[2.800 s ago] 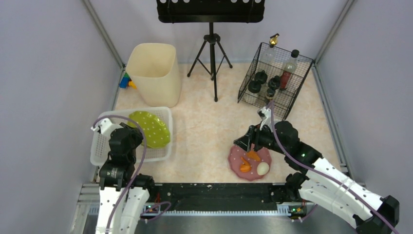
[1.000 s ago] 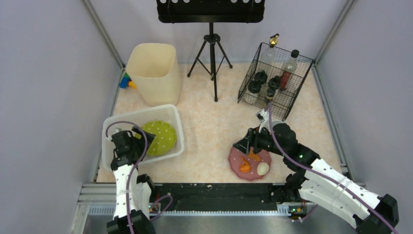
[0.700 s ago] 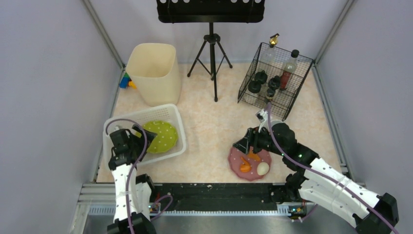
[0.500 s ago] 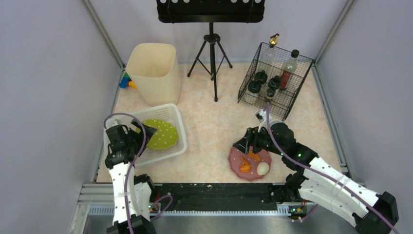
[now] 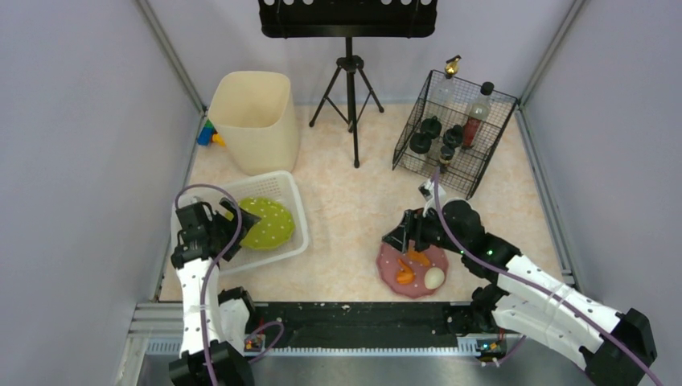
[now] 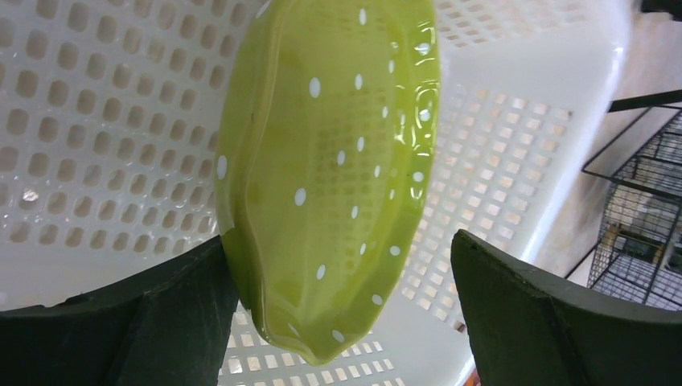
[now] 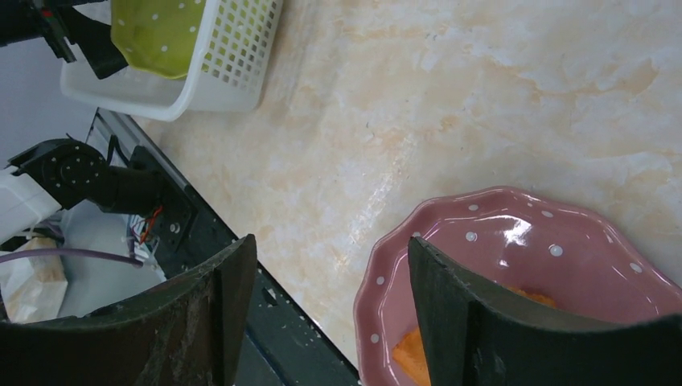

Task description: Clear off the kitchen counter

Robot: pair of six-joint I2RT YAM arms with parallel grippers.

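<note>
The kitchen counter (image 5: 346, 209) is a pale marbled top. A green dotted plate (image 5: 269, 223) (image 6: 338, 161) lies tilted in the white slotted basket (image 5: 293, 201) (image 6: 515, 145) at the near left. My left gripper (image 5: 233, 227) (image 6: 338, 245) stands open at the plate's left edge, one finger on each side of it. A pink dotted plate (image 5: 418, 288) (image 7: 563, 257) with orange food pieces (image 5: 405, 274) and a white egg (image 5: 434, 278) sits at the near middle-right. My right gripper (image 5: 402, 235) (image 7: 330, 241) hovers open over its left rim, holding nothing.
A cream bin (image 5: 253, 121) stands at the back left with coloured blocks (image 5: 211, 135) beside it. A black tripod stand (image 5: 351, 88) is at the back centre. A black wire rack (image 5: 454, 133) with bottles is at the back right. A black rail (image 5: 362, 318) runs along the near edge.
The basket has shifted right and the green plate has settled lower into it. My left gripper has moved down. My right gripper's jaws have widened slightly.
</note>
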